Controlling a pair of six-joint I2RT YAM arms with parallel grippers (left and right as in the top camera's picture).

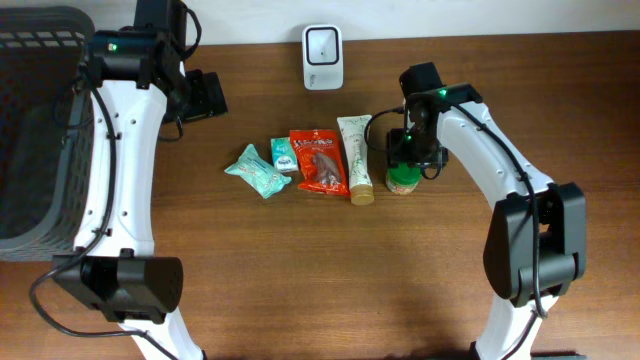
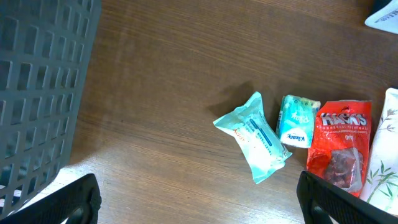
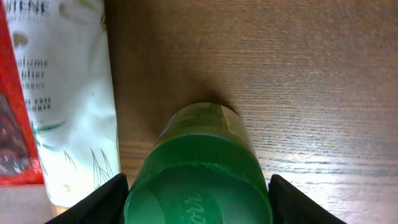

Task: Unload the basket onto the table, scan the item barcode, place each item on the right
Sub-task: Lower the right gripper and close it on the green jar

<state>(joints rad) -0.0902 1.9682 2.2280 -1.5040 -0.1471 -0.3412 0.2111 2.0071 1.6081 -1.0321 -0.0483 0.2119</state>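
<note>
Right wrist view alone reveals embossed cap of round green plastic bottle (image 3: 199, 168), upright on wood-grain worktop (image 3: 305, 62), beside glossy white tube (image 3: 68, 93), right tool (image 3: 196, 200) flanking it, cannot tell if clamped, left tool (image 2: 199, 200) spread wide apart.

Seen from overhead, the green bottle (image 1: 403, 184) is partly covered by the right pincer (image 1: 406, 168), and its near side shows. In the right wrist view the bottle runs off the bottom edge. The raised lettering on it is cut short and unreadable, and whether the fingers (image 3: 93, 202) touch it cannot be told. The white tube (image 3: 68, 93) and red pouch (image 3: 12, 130) are cropped there. The overhead view's left edge cuts the basket (image 1: 40, 150). The left wrist view shows only a corner of the scanner (image 2: 384, 15).
</note>
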